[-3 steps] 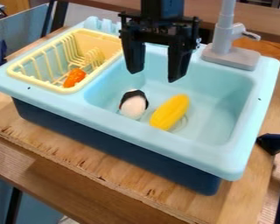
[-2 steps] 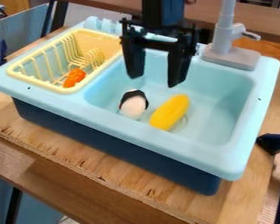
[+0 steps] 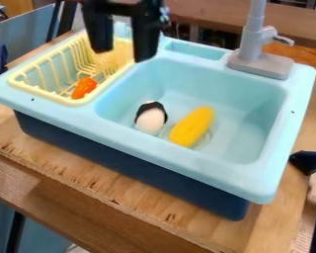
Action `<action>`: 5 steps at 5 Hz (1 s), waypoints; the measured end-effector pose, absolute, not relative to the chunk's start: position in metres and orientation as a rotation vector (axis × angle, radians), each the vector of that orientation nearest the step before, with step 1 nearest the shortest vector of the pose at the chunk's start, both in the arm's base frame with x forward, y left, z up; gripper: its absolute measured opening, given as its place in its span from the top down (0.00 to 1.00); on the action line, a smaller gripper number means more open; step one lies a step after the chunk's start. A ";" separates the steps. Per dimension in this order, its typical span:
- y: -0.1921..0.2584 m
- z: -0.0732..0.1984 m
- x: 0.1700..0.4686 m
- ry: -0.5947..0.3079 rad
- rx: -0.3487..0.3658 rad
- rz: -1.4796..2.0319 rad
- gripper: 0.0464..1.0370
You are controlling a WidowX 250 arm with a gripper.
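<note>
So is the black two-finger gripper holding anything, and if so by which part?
Nothing is held: the black two-finger gripper stands open with nothing between its fingers, near the pale yellow plastic dish rack.

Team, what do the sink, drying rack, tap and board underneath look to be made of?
Sink: probably moulded plastic; smooth, rounded edges, soft sheen.
Drying rack: likely plastic; thick, evenly yellow bars and rim.
Tap: grey, satin, chunky; plastic most likely, painted metal possible.
Board: wood, probably plywood; visible grain, rough splintered edge.
</note>
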State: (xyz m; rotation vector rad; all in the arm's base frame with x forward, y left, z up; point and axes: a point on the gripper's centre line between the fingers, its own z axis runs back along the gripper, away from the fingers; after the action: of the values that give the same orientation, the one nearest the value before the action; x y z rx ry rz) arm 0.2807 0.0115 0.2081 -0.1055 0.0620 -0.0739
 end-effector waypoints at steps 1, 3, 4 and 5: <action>0.049 0.207 0.263 0.069 -0.066 -0.056 0.04; 0.089 0.194 0.258 0.032 -0.005 0.067 0.04; 0.118 0.187 0.270 -0.001 0.013 0.180 0.04; 0.141 0.182 0.283 -0.020 0.023 0.230 0.04</action>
State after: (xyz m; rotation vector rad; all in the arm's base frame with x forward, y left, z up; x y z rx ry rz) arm 0.2826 0.1412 0.1824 0.0232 -0.0195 0.2304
